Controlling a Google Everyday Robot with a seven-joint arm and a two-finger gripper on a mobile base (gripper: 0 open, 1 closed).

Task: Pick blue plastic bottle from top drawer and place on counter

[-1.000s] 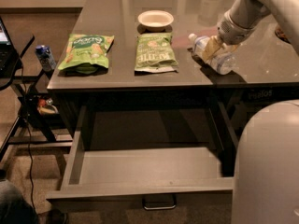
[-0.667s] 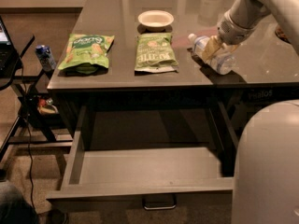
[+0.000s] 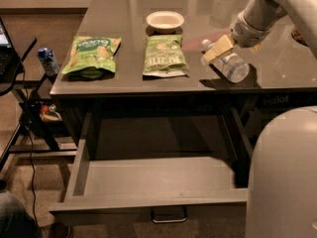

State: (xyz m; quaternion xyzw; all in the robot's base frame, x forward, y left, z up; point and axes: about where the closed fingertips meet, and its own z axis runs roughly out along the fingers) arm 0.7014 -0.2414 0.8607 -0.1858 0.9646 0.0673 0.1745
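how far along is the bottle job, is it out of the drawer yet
Done: the top drawer stands open with no bottle inside, and the blue plastic bottle lies on its side on the counter. In hand: the gripper is at the bottle's cap end, right against it. Left: probably only the arm pulling clear of the bottle.

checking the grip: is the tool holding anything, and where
Cannot be told: the tool sits at the cap end of the bottle lying on the counter.

Dim warm light, glare on counter [image 3: 124, 14], shadow beneath gripper [image 3: 217, 49] at right
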